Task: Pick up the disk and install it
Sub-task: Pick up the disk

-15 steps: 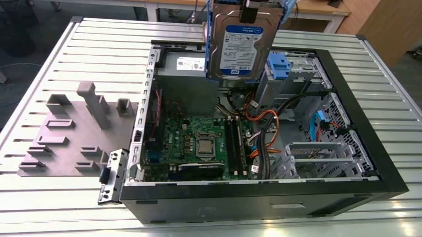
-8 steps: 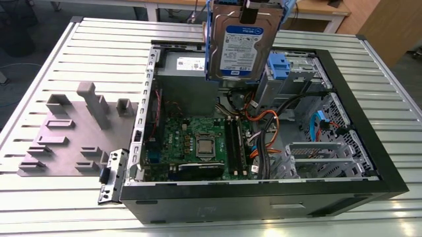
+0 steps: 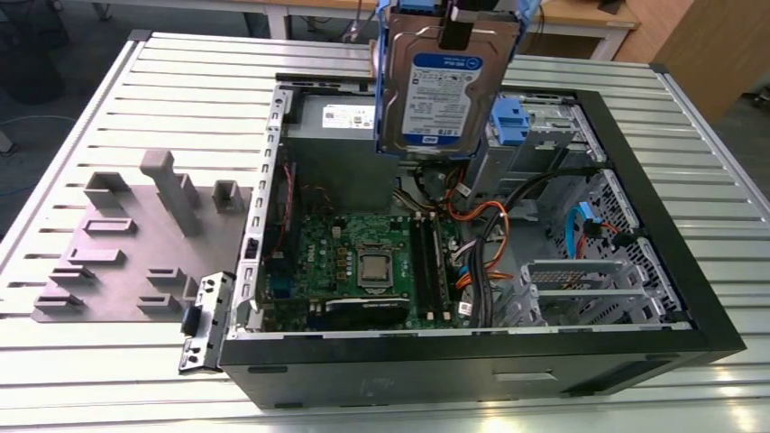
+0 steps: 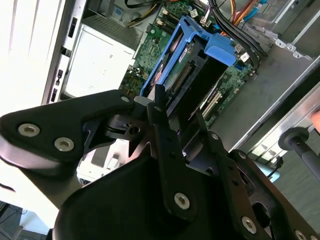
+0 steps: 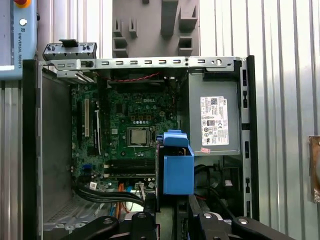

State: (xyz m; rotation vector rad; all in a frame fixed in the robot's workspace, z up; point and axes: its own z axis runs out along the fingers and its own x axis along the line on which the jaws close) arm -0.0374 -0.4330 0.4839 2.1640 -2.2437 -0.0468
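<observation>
**Disk held on edge above the open case**

The gripper (image 3: 462,27) is closed on the upper end of the disk (image 3: 443,90) and carries it upright in the air. In the second wrist view its black metal fingers (image 4: 159,107) pinch the disk (image 4: 192,62) with only a narrow gap, though just which part they bite is hard to make out. The disk is a flat silver-grey slab with a glossy white-and-blue label and blue plastic rails along its long edges.

In the exterior view it hangs at twelve o'clock of the case (image 3: 673,271), a black-rimmed box of perforated grey sheet metal lying open on a ribbed metal table (image 3: 180,81). Partly behind the disk sits the grey power-supply box (image 3: 343,122) with a white sticker. At one o'clock stands a blue-fronted unit (image 3: 511,117).

The green motherboard (image 3: 361,262) fills the case's middle, with orange and black cables (image 3: 481,216) bundled at its three o'clock. At nine o'clock of the case lies a matte grey plate (image 3: 121,244) with upright blocks.
</observation>
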